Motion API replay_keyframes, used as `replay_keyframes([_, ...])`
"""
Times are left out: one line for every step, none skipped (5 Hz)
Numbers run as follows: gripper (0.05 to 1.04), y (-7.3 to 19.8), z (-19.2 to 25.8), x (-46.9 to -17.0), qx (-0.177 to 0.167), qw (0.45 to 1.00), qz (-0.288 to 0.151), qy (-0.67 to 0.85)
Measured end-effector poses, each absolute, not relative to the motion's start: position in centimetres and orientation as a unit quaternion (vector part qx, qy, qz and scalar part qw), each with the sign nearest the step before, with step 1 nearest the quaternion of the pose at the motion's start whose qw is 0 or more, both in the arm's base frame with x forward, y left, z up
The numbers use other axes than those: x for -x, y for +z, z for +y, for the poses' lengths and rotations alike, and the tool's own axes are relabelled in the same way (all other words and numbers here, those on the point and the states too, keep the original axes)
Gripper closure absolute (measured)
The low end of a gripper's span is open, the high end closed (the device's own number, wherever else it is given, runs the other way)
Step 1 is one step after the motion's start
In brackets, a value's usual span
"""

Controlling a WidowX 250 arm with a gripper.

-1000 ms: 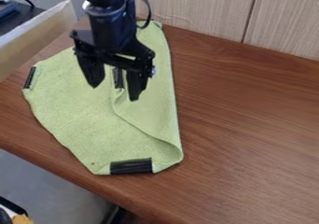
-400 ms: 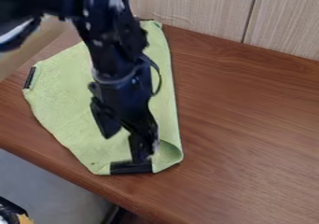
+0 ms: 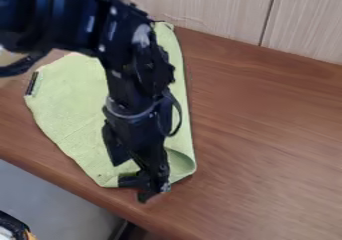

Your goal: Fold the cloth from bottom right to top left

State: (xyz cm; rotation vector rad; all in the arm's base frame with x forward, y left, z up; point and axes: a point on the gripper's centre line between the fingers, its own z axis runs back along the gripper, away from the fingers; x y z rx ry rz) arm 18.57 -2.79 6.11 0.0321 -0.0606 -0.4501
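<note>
Claw: fingers apart, at the six-o'clock edge of the cloth. Cloth: on the desk, towards nine o'clock, curled near five. Advised: pinch the hem alone, lift slightly, draw low towards eleven.

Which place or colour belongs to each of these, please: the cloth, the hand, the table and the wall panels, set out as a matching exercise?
Column one
1. cloth
2. hand
3. table
4. wall panels

Column two
A. pale, beyond the far edge of the work surface
B. light green
C. brown, with wood grain
D. at the near end of the folded fabric

Right pairs: 1-B, 2-D, 3-C, 4-A
</note>
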Motion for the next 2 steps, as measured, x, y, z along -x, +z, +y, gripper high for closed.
replay_keyframes([0.426, 4.30, -2.91, -18.66, -0.023, 0.975, 0.000, -0.222])
replay_keyframes([0.712, 4.15, -2.89, -19.48, -0.029, 0.976, -0.003, -0.218])
